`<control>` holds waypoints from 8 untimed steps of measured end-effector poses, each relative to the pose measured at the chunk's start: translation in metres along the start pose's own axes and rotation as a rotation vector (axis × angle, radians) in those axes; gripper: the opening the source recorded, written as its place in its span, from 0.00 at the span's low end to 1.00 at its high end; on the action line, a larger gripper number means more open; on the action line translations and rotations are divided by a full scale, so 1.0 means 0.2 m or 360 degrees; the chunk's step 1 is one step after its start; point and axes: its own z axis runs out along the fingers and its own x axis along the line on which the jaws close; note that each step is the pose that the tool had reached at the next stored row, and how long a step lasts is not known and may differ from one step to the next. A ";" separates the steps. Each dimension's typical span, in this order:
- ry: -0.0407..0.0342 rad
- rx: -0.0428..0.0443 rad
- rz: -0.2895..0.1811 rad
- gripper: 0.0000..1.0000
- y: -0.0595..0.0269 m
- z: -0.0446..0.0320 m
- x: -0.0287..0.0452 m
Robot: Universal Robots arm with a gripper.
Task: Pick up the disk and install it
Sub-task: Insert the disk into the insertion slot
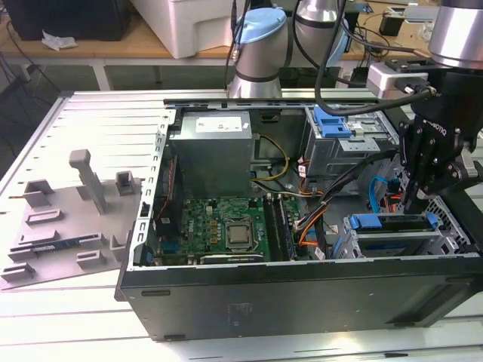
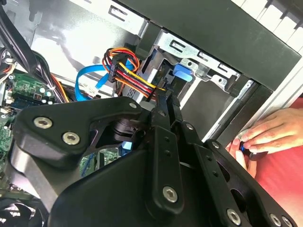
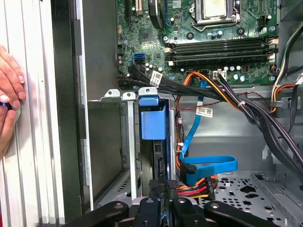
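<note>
**Exterior view:** An open computer case [image 1: 302, 294] lies on its side on a slatted tabletop [image 1: 75, 317]. The arm's black pincer [image 1: 413, 200] is lowered into the case at the exterior view's right. Its tips stand at the end of the disk [image 1: 385, 221], whose blue carrier rail runs along the drive cage [image 1: 347, 245] by the case's near wall. This view alone takes in the grey power supply [image 1: 210, 151], a blue bracket [image 1: 332, 121] in the far bay, and a grey fixture tray [image 1: 68, 219] beside the case at the exterior view's left.

**Second wrist view:** The fingers [image 2: 163, 111] are drawn close together with barely a gap and point into the drive cage. Whether they pinch the disk's edge cannot be told. A bundle of red, yellow and black power wires [image 2: 128, 71] and a blue data cable [image 2: 90, 80] crowd just beside them. A person's hands hold a small dark and blue object clear of the case.

**First wrist view:** The disk [image 3: 154, 118] stands on edge in a cage slot, straight ahead of the pincer [image 3: 163, 185] and at its tips. The blue data cable [image 3: 208, 165] loops just beside the slot. Black cables [image 3: 189, 87] cross between the cage and the motherboard [image 3: 213, 42].
</note>
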 end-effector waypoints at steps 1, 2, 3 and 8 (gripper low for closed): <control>0.0000 0.0001 -0.0005 0.16 0.001 0.002 0.000; 0.0000 0.0002 -0.0007 0.16 0.002 0.003 0.000; -0.0001 0.0002 -0.0011 0.16 0.008 0.005 0.000; -0.0002 0.0007 -0.0033 0.16 0.010 0.010 -0.001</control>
